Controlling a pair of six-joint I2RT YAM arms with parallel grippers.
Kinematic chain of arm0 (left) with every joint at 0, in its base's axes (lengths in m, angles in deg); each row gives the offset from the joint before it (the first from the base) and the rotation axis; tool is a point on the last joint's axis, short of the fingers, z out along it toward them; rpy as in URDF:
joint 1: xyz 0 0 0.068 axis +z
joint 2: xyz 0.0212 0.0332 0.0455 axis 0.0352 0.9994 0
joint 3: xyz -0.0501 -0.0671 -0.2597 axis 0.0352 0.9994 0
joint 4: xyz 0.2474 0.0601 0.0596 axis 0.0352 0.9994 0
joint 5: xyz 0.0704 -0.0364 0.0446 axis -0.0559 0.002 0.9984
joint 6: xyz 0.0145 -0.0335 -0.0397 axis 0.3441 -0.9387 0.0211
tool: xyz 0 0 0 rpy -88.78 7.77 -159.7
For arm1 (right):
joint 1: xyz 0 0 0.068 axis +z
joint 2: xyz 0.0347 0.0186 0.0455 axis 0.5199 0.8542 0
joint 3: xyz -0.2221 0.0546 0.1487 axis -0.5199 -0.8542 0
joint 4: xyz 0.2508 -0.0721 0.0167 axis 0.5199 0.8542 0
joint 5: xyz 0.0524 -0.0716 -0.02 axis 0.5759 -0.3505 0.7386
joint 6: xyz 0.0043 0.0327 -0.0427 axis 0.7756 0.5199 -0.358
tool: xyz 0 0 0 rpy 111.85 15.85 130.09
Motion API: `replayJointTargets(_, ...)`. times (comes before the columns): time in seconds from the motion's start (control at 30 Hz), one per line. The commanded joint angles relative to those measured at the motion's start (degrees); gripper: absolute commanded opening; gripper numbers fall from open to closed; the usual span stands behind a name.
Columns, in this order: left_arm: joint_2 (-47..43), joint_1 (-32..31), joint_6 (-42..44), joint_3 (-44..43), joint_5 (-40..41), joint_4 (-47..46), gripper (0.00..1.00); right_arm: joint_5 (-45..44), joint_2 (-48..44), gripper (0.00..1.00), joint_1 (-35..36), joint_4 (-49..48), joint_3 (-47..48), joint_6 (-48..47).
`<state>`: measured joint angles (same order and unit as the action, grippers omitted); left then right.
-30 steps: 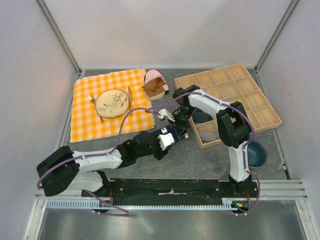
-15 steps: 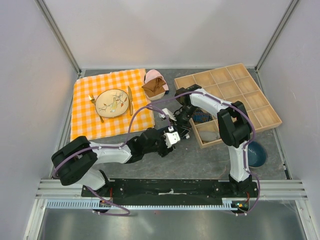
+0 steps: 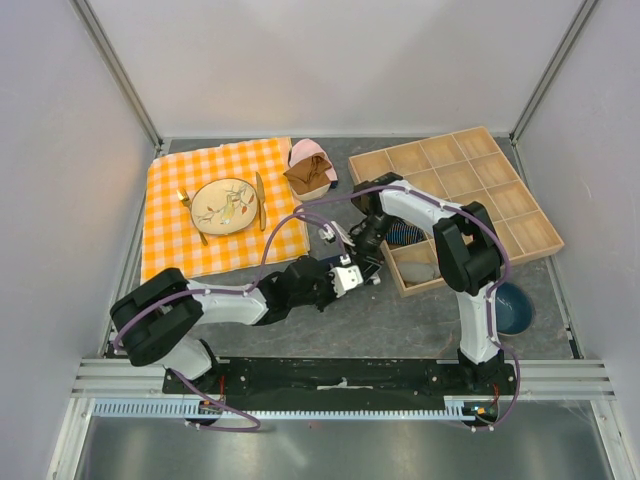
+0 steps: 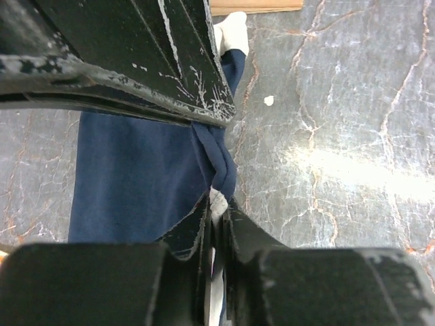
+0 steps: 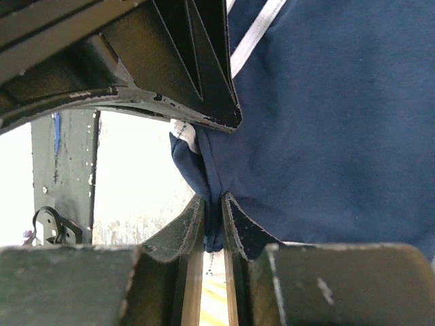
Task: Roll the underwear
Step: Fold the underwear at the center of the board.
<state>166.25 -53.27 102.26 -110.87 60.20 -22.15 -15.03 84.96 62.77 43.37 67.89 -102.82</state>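
One tray [image 3: 505, 205] compartment holds a striped roll [image 3: 404, 236]; underwear [image 4: 136, 176] lies outside.

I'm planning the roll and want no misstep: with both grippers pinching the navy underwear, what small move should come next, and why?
Probably raise both pinches slightly and draw them apart to smooth the underwear. The left gripper and right gripper each clamp a bunched fold of it, and it lies unrolled on the table.

left wrist: underwear [image 4: 136, 176] upper part hidden behind right end effector | right wrist: underwear runs off right edge
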Motion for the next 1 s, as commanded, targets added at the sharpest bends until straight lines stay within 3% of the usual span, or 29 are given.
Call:
replayJointTargets(0.0, -0.78, 0.27, -3.34, -2.39, -4.94, 1.89, 0.04, 3.69, -1.11, 0.22, 0.11, 2.08, -3.24, -2.94)
replayJointTargets(0.33, -5.61, 0.27, -23.72, -0.64, -18.04, 4.97, 0.02, 6.67, -5.86, 0.21, 0.64, 2.43, -13.27, -4.78)
replayJointTargets(0.57, -5.53, 1.05, -25.14, -0.37, -18.4, 5.24, 0.02, 6.5, -4.55, 0.22, 0.64, 2.26, -10.65, -2.94)
replayJointTargets(0.8, -1.66, 5.44, -26.81, 0.24, -21.91, 3.31, 0.02, 4.39, -5.16, 0.43, 0.55, 1.21, -4.23, 0.4)
replayJointTargets(0.97, -1.05, 7.3, -28.31, 0.94, -23.84, 1.81, 0.02, 2.37, -7.09, 0.54, 0.55, -0.46, -4.84, 1.54)
